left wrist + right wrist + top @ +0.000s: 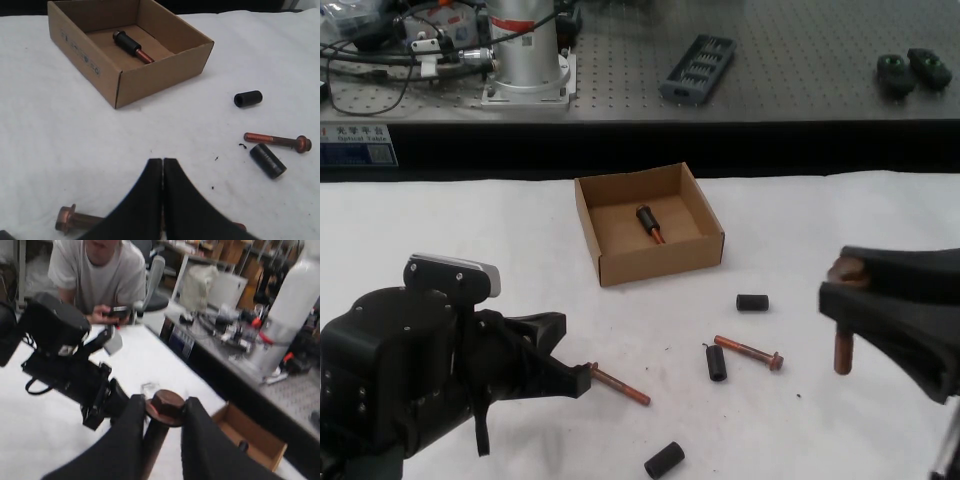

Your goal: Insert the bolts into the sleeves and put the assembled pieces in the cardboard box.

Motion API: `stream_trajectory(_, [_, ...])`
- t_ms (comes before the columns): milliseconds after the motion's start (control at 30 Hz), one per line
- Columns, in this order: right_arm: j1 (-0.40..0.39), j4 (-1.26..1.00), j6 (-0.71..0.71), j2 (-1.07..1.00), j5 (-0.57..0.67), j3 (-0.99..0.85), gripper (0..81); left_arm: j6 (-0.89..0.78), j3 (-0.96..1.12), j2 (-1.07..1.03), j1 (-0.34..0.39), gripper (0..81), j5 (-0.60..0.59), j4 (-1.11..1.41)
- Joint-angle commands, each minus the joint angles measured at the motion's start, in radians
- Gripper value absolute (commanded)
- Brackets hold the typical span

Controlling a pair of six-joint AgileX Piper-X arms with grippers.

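Observation:
My right gripper [840, 290] hangs above the white cloth at the right, shut on a copper bolt [842, 350] that points down; its hex head [167, 407] sits between the fingers. At the near left, my left gripper [585, 380] is low over the cloth with its fingers [150, 200] pressed together. A copper bolt [67, 220] lies across under them. The cardboard box [660, 262] holds one bolt-and-sleeve piece [132, 46]. Another bolt [748, 352] and three black sleeves [752, 302] [717, 362] [663, 459] lie loose between the arms.
Behind the cloth runs a dark gap, then a perforated bench with a metal post [525, 45], cables, a black rack [698, 66] and two dark knobs [912, 70]. Bare cloth lies left of the box and in front of it.

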State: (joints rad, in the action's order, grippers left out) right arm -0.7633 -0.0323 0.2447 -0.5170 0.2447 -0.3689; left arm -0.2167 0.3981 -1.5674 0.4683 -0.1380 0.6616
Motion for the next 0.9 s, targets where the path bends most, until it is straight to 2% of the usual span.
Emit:
stream_trajectory(0, [0.004,-0.084,-0.004,0.018,-0.006,0.029,5.6,0.007,0.01,0.01,0.004,0.7,-0.005,0.021])
stream_trajectory(167, [0.004,-0.158,0.031,-0.011,-0.021,0.113,5.6,-0.006,0.01,0.01,0.004,0.7,-0.005,0.02])
stream_trajectory(433, [0.004,-0.505,0.033,-0.153,-0.038,0.24,5.6,-0.036,0.01,0.01,0.004,0.7,-0.009,0.02])
stream_trajectory(500, [0.004,-0.53,0.033,-0.209,-0.098,0.247,5.6,-0.035,0.01,0.01,0.004,0.7,-0.011,0.02])
stream_trajectory(567, [0.004,-0.548,0.032,-0.261,-0.151,0.247,5.6,-0.038,0.01,0.01,0.004,0.7,-0.062,0.014])
stream_trajectory(667, [0.004,-0.61,0.032,-0.338,-0.161,0.247,5.6,-0.031,0.018,0.01,0.004,0.1,-0.088,-0.023])
stream_trajectory(767, [0.004,-0.663,0.032,-0.396,-0.161,0.247,5.6,-0.004,0.047,0.01,0.004,5.0,-0.096,-0.126])
stream_trajectory(867, [0.004,-0.67,0.032,-0.437,-0.161,0.247,5.6,0.047,0.1,0.01,0.004,14.1,-0.096,-0.276])
